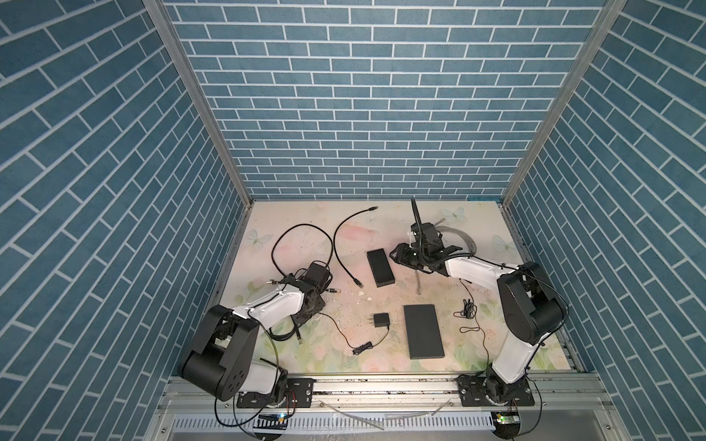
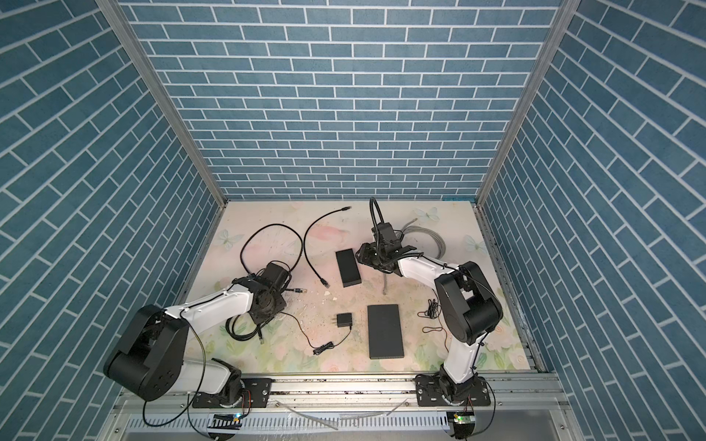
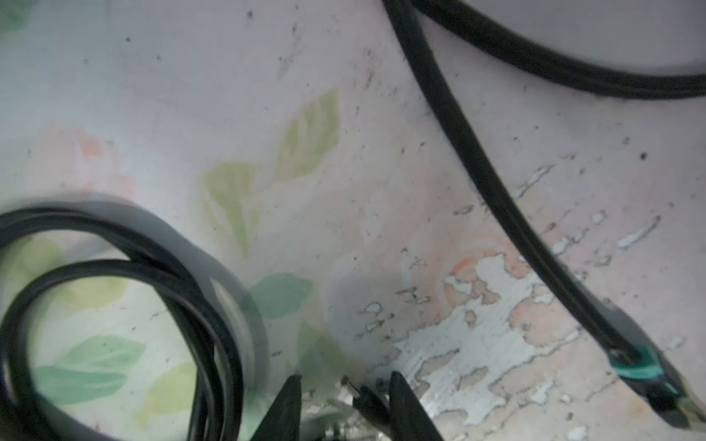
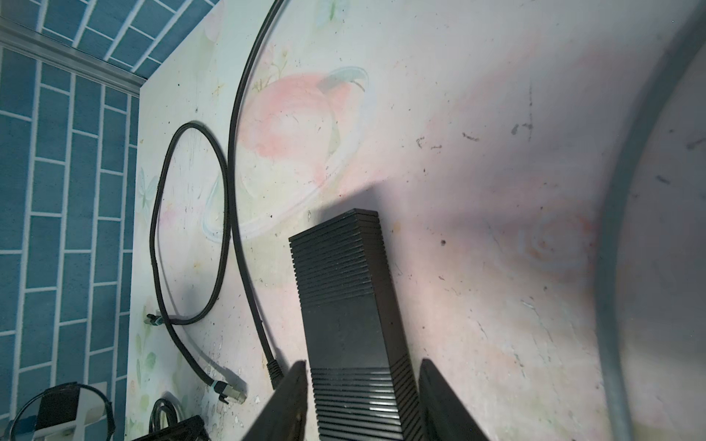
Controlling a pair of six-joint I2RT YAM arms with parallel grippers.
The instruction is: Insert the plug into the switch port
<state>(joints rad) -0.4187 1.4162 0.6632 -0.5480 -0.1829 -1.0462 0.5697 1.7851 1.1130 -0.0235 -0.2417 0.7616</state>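
Note:
The plug (image 3: 355,389) is a small black barrel plug with a metal tip. It sits between the fingers of my left gripper (image 3: 345,378), against one finger, with a gap to the other. Its thin wire (image 1: 340,331) runs to a black adapter (image 1: 381,320). In both top views the left gripper points down at the table under its wrist (image 1: 305,301) (image 2: 267,301). The switch (image 1: 380,268) (image 2: 348,269) (image 4: 344,305) is a small black ribbed box. My right gripper (image 4: 363,362) (image 1: 397,255) is to the right of it, held above the table. Its port is hidden.
A larger flat black box (image 1: 424,331) lies near the front. Black network cables (image 1: 336,244) lie loose at the back left, one plug (image 1: 359,283) beside the switch. A coil (image 3: 114,275) and a green-banded plug (image 3: 642,366) flank the left gripper. Grey cable (image 1: 458,240) lies behind the right arm.

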